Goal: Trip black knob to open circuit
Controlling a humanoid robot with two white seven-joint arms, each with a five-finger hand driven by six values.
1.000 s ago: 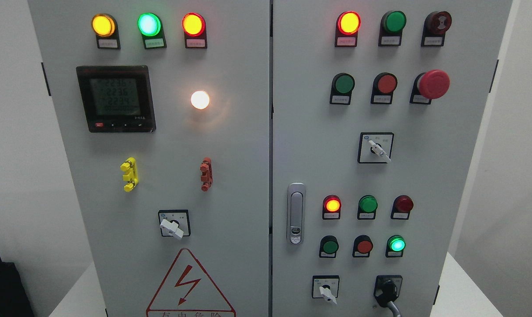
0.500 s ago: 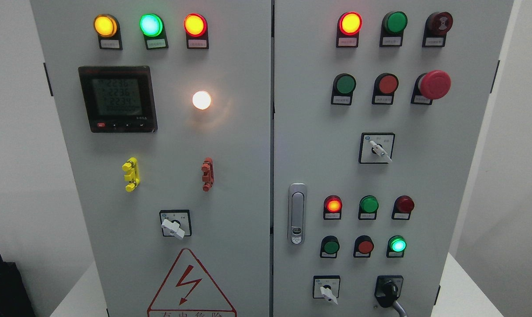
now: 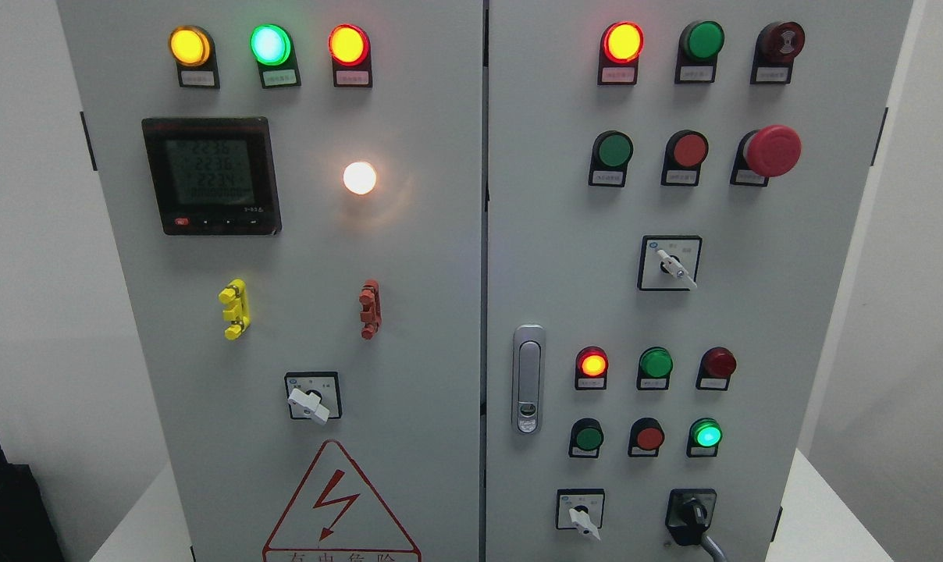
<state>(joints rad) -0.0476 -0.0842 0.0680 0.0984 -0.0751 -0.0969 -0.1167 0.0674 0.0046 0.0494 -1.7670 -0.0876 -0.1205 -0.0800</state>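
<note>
Sitting at the lower right of the grey cabinet (image 3: 409, 257), the black knob (image 3: 690, 517) points down-right; only a robot fingertip shows, so its state can't be told.

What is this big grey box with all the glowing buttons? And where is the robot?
You are looking through a camera on the robot's head, so you see what it sees. Only the tip of one of its fingers is in view now. The grey box is an electrical cabinet with two doors. The round coloured things are lamps and push buttons. The dark screen shows numbers. At the bottom right sits the black knob, which the robot is meant to turn. The big red mushroom button is probably for emergency stops.
</note>
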